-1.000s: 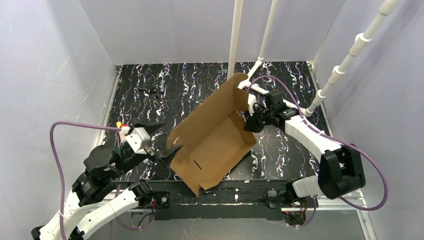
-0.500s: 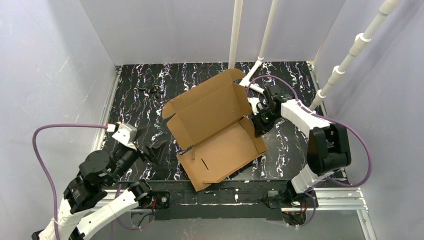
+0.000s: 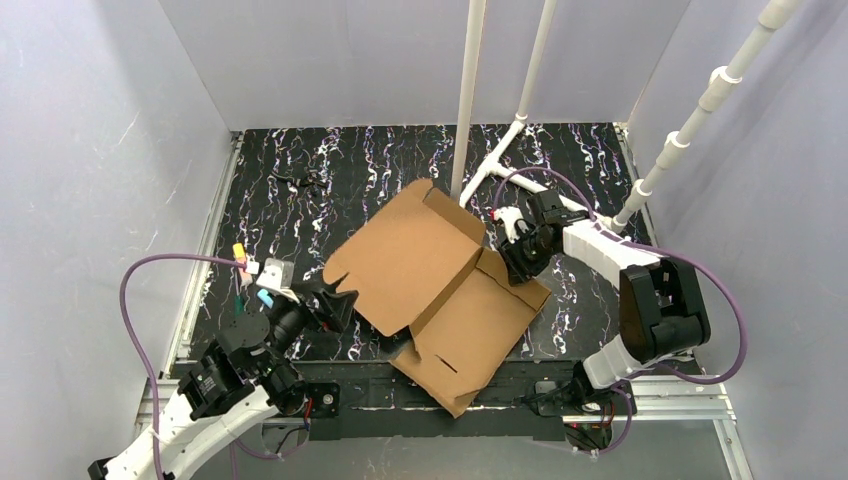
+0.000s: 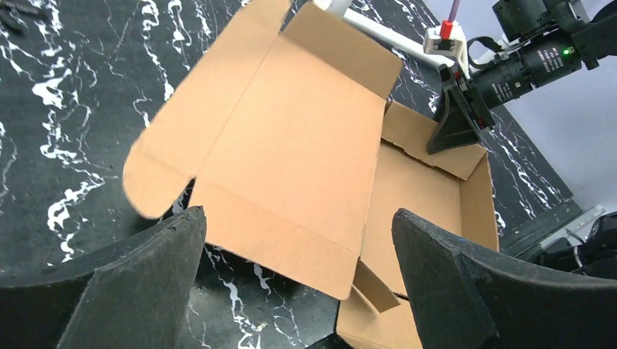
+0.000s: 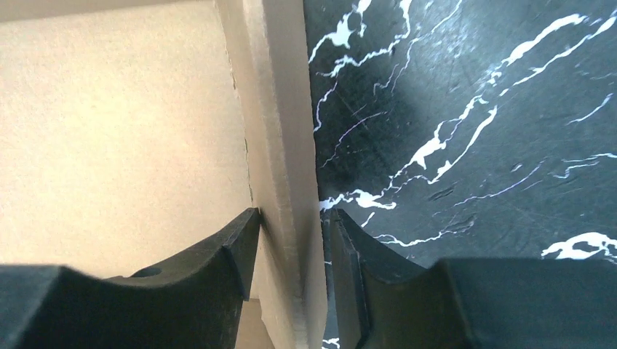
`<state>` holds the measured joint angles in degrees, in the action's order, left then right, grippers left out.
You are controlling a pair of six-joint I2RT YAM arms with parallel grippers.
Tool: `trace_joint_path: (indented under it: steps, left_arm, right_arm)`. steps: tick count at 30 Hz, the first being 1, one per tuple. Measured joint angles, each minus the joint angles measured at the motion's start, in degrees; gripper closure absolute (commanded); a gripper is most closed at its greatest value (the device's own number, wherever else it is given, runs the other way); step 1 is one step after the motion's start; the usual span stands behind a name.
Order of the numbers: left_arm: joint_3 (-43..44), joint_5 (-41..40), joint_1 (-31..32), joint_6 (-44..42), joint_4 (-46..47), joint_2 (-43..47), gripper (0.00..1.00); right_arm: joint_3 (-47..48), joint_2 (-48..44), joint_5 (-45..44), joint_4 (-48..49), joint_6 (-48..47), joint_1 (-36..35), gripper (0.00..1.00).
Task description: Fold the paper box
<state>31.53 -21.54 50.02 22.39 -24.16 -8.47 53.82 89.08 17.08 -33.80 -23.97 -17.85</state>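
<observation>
1. The paper box (image 3: 470, 325) lies half-formed on the black marbled table (image 3: 590, 160), a bit right of the middle. One near corner pokes over the front edge.
2. Its big lid panel stands open and leans over toward the left arm. The shallow tray with raised walls sits on the right-hand side.
3. The right gripper (image 3: 516, 262) is at the tray's far right wall, with a finger (image 5: 218, 269) on either side of the cardboard. A thin gap shows on the outer side, so the jaws are slack, not pinching.
4. The left gripper (image 3: 338, 300) hovers just beside the lid's left flap, its fingers (image 4: 124, 291) spread wide and holding nothing.
5. White pipes (image 3: 468, 100) rise behind the box.
</observation>
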Motion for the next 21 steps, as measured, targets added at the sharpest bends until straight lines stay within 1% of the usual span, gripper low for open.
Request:
trace_joint_path:
  steps: [1, 3, 4, 5, 8, 13, 18, 19, 20, 21]
  left_arm:
    - [-1.79, 0.02, 0.00, 2.25, -0.70, 2.10, 0.02]
    - [-2.32, 0.13, -0.02, 3.43, -0.72, 2.40, 0.02]
    - [-2.58, 0.17, -0.02, 3.96, -0.70, 2.43, 0.02]
    - [-2.82, 0.26, -0.02, 4.61, -0.72, 2.43, 0.02]
    - [-3.32, 0.83, -0.02, 6.29, -0.72, 2.40, 0.02]
    - [-3.78, 1.46, -0.02, 8.57, -0.66, 2.08, 0.02]
    - [-4.94, 2.25, -0.02, 11.13, -0.70, 2.08, 0.02]
    - [-5.18, 2.45, -0.02, 11.63, -0.70, 2.03, 0.02]
    - [-5.53, 2.58, -0.02, 12.37, -0.68, 1.97, 0.02]
    - [-5.75, 2.67, -0.02, 12.76, -0.70, 1.90, 0.02]
  right_arm:
    - [-0.57, -0.90, 0.17, 1.22, 0.22, 0.00, 0.52]
    - [-0.96, -1.36, 0.26, 2.67, 0.28, 0.00, 0.56]
    - [-1.22, -1.55, 0.26, 3.52, 0.31, 0.00, 0.62]
    - [-1.55, -1.66, 0.37, 4.44, 0.33, 0.00, 0.70]
    - [-2.93, -1.79, 0.61, 6.69, 0.39, 0.00, 0.99]
    - [-4.85, -3.50, -0.57, 9.38, 0.37, -0.04, 0.99]
    - [-8.31, -9.33, -3.72, 12.46, 1.62, -0.04, 0.99]
    - [-8.48, -10.08, -4.24, 12.87, 1.77, -0.04, 0.93]
    - [-8.48, -10.34, -4.68, 13.33, 1.90, -0.07, 0.85]
    - [-8.48, -10.38, -5.01, 13.88, 1.99, -0.09, 0.80]
